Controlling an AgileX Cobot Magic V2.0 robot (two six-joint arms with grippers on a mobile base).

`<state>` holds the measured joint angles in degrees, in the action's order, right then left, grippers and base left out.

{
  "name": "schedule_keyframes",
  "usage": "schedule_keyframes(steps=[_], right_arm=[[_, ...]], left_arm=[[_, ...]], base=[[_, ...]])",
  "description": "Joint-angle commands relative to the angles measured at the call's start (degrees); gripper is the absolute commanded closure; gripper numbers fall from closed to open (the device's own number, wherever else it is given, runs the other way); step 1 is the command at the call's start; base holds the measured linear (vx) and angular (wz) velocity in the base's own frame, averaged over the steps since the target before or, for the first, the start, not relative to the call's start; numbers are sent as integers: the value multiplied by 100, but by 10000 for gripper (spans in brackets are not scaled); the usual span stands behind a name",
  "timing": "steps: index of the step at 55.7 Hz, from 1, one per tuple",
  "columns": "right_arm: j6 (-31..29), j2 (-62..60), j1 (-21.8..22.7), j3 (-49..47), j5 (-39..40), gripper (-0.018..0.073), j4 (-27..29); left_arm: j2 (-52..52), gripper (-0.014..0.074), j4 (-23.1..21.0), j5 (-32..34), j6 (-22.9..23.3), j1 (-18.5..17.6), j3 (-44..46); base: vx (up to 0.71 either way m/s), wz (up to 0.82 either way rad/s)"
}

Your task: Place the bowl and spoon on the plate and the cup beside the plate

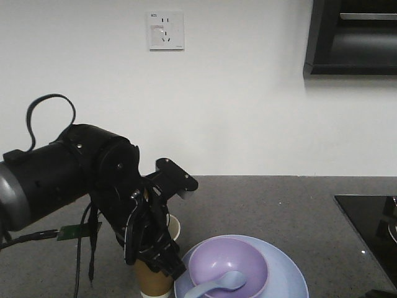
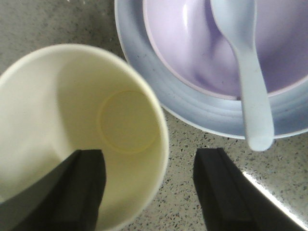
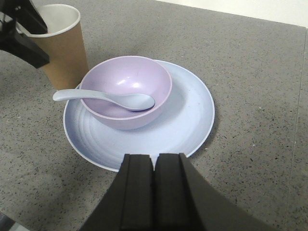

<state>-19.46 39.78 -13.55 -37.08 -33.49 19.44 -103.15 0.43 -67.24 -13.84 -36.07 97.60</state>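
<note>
On the grey speckled counter [image 1: 279, 205], seen from the front, the left arm [image 1: 68, 174] is reaching down from the left, its black left gripper [image 1: 155, 257] sitting at the brown paper cup [image 1: 155, 279]. The cup is standing upright just beside the pale blue plate [image 1: 291, 273], where the lavender bowl [image 1: 229, 267] is resting with the spoon [image 1: 217, 284] lying in it. A wall socket [image 1: 165, 30] and a dark cabinet [image 1: 353, 37] are showing only here.

The left wrist view is looking straight down into the cup [image 2: 72, 130] — white inside, nothing in it. The left gripper [image 2: 149, 192] is spread wide, one finger [image 2: 77, 192] over the cup's mouth and the other over the counter outside, so the near rim is lying between them; contact with the wall cannot be made out. The spoon [image 2: 248, 72] handle is jutting past the bowl [image 2: 187, 43] and over the plate [image 2: 192, 106] rim.

The right wrist view is showing the whole setting — bowl [image 3: 126, 91] sitting left of centre on the plate [image 3: 183, 120], spoon [image 3: 103, 97] scoop inside, cup [image 3: 60, 45] just beside the plate's far left edge. The right gripper [image 3: 154, 192] is hovering near the plate, pads pressed together, holding nothing.
</note>
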Motion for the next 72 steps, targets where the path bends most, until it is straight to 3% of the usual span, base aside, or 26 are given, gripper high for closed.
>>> schedule_keyframes(steps=[1, 14, 20, 26, 34, 35, 47, 57, 62, 72], right_arm=[[-39, -14, 10, -159, 378, 568, 38], [42, -14, 10, -159, 389, 568, 38], [42, -14, 10, -159, 432, 568, 38], [42, -20, 10, -159, 508, 568, 38], [42, -105, 10, -159, 485, 568, 33], [42, -125, 10, -159, 477, 568, 33], [-206, -648, 10, -159, 411, 568, -71], [-432, -1172, 10, -154, 486, 568, -77], [-432, -1280, 10, -154, 423, 568, -77], [-432, -1314, 10, -154, 416, 568, -72]], left_arm=[[528, 51, 4, 226, 55, -31, 173], [1127, 56, -1, 347, 41, -31, 173], [1549, 99, -1, 425, 111, -31, 173], [2006, 227, -1, 444, 331, -31, 162], [2894, 596, -1, 859, 293, -31, -356], [3071, 606, -1, 1011, 266, -31, -539], [5130, 602, -359, 2718, 258, -31, -3264], [6731, 602, -817, 4660, 258, -31, -5671], [7144, 602, -1015, 5291, 253, -31, -6208], [7532, 602, -1336, 5359, 253, -31, -6518]], base=[[0, 0], [0, 0], [0, 0], [0, 0], [0, 0], [0, 0], [0, 0], [0, 0], [0, 0], [0, 0]])
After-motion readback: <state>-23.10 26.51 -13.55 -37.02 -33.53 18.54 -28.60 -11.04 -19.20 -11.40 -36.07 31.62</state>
